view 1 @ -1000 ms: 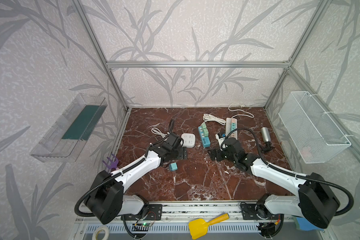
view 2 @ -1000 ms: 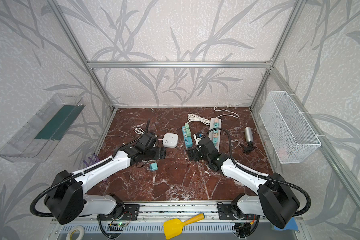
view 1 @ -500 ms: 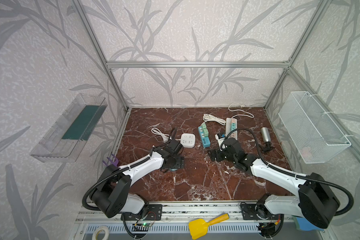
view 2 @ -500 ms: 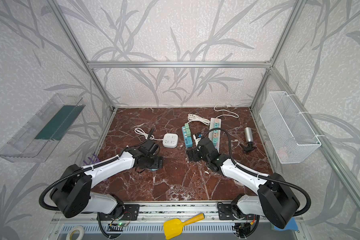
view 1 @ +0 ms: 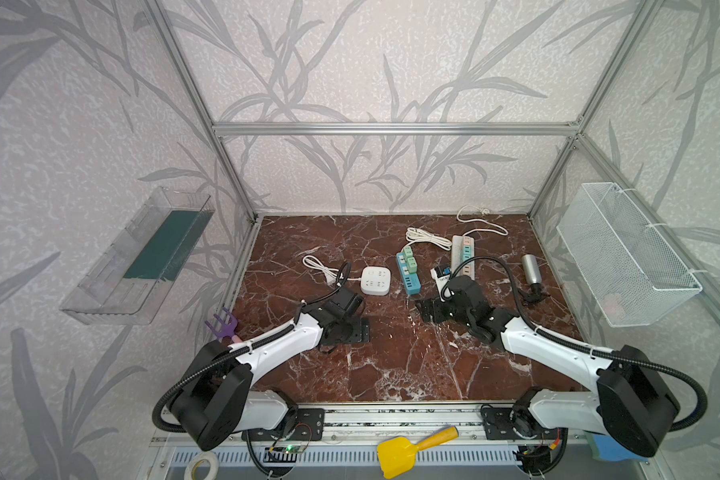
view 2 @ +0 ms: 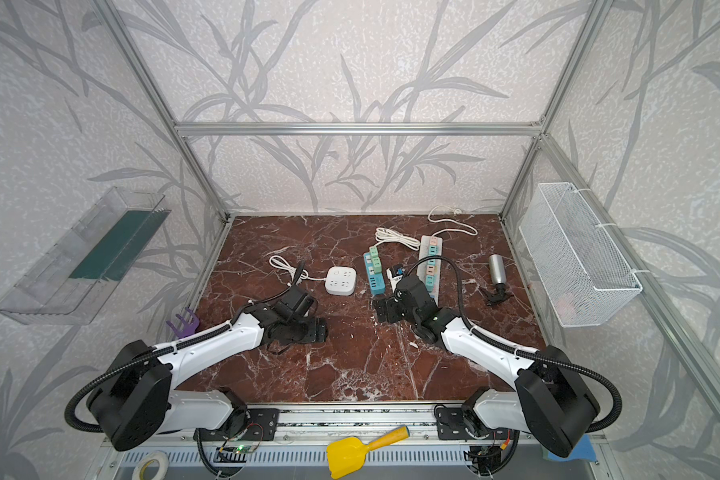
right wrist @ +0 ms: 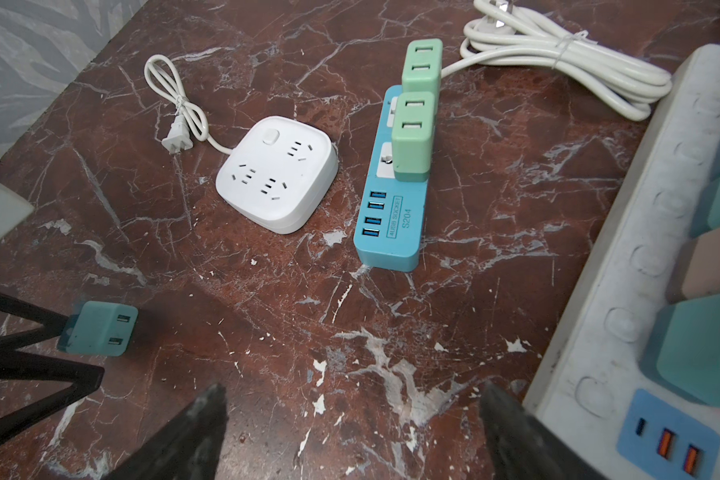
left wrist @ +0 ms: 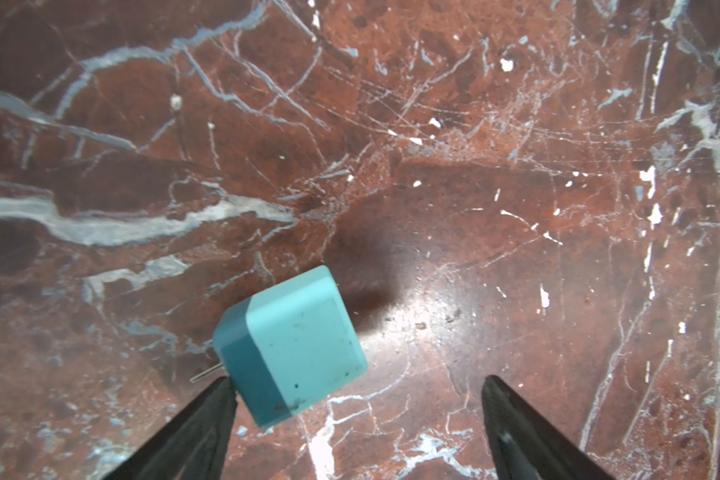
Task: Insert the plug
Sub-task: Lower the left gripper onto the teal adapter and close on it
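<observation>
The plug (left wrist: 292, 345) is a small teal cube lying on the marble table, one metal prong showing at its side. My left gripper (left wrist: 357, 380) is open and straddles it, the plug close against one finger and a wide gap to the other. In the right wrist view the plug (right wrist: 98, 334) shows two slots and sits between the left gripper's black fingers (right wrist: 38, 332). In both top views the left gripper (view 1: 350, 330) hides the plug. My right gripper (right wrist: 350, 390) is open and empty over bare table beside the long white power strip (right wrist: 641, 249); a top view shows the right gripper (view 1: 427, 309).
A blue power strip (right wrist: 391, 224) carries two green adapters. A white square socket block (right wrist: 277, 174) lies beside it with its cord. The long strip holds several coloured adapters. A silver cylinder (view 1: 531, 270) lies at the right; a wire basket (view 1: 624, 253) hangs on the right wall.
My left gripper has drawn back toward the front and come down over the teal plug, which the top views showed uncovered a second ago. The right arm has not moved.
</observation>
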Tool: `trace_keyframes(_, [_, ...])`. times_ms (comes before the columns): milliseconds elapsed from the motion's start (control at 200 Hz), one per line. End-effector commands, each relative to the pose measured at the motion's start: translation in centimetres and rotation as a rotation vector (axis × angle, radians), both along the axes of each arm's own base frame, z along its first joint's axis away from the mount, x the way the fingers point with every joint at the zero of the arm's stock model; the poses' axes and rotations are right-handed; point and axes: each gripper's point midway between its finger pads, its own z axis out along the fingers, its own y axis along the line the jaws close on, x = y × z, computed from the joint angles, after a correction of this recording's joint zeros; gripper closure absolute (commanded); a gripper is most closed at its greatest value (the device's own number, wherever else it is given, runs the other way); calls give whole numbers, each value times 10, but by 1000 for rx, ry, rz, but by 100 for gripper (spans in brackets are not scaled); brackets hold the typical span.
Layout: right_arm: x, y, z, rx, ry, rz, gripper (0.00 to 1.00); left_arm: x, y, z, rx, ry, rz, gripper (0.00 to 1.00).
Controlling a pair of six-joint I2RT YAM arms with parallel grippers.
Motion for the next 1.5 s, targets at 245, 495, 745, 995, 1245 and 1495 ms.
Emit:
trace_keyframes(245, [3, 2, 9, -5, -25, 1, 7, -3, -46, 11, -118, -30, -10, 7])
trace_keyframes(495, [4, -1, 11, -11, -36, -9, 7, 8, -16, 34, 68, -120, -15, 7])
trace_keyframes(745, [9, -10, 14, 2, -84, -88, 20, 16, 30, 32, 329, -188, 2, 11])
trace_keyframes(995, [7, -8, 9, -11, -32, -84, 24, 10, 16, 18, 439, 24, -249, 6])
trace_keyframes(1245, [5, -8, 13, -10, -50, -68, 25, -3, -9, -6, 330, 131, -330, 19])
trace_keyframes(1495, [4, -7, 13, -8, -47, -60, 26, 3, -4, -19, 319, 168, -256, 25])
